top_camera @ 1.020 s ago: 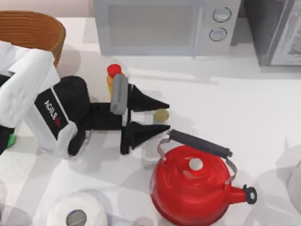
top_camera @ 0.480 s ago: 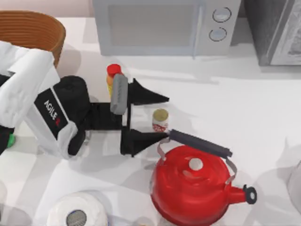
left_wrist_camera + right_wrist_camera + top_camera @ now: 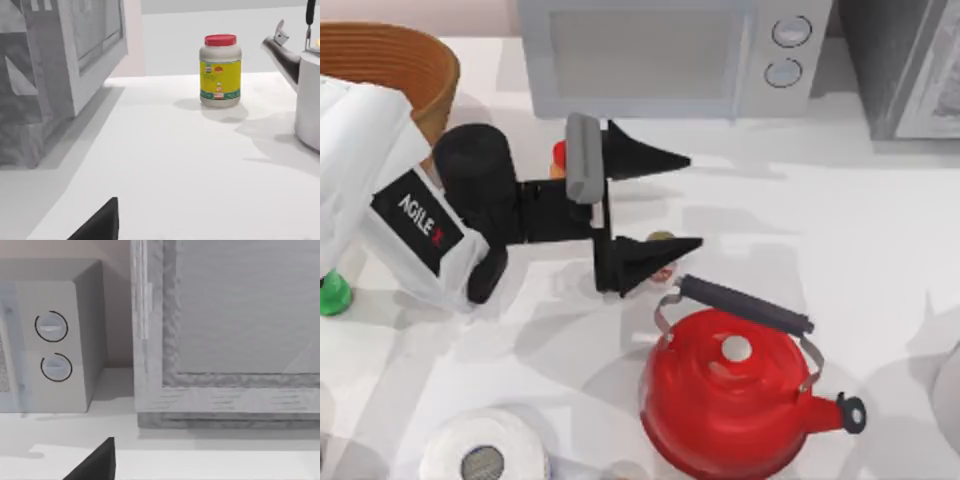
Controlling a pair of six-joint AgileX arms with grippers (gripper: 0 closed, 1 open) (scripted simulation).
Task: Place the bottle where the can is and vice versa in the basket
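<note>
left end effector point(image 3: 680, 205) gapes wide above the surface point(image 3: 820, 220), holding nothing; the can point(image 3: 662, 262) stands under its lower finger, bottle point(image 3: 558, 155) at ten o'clock (basket point(image 3: 390, 60) beyond). it has just let go of the can and is moving away, i judge.

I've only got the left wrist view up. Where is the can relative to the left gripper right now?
Observer: In the top view the can stands on the table just in front of the red kettle. The left gripper has one finger overlapping it from above, so the can is not centred between the fingers.
Operator: Okay, and is that gripper open or closed?
Observer: Open. In the top view its two fingers are spread wide with nothing held between them.
</note>
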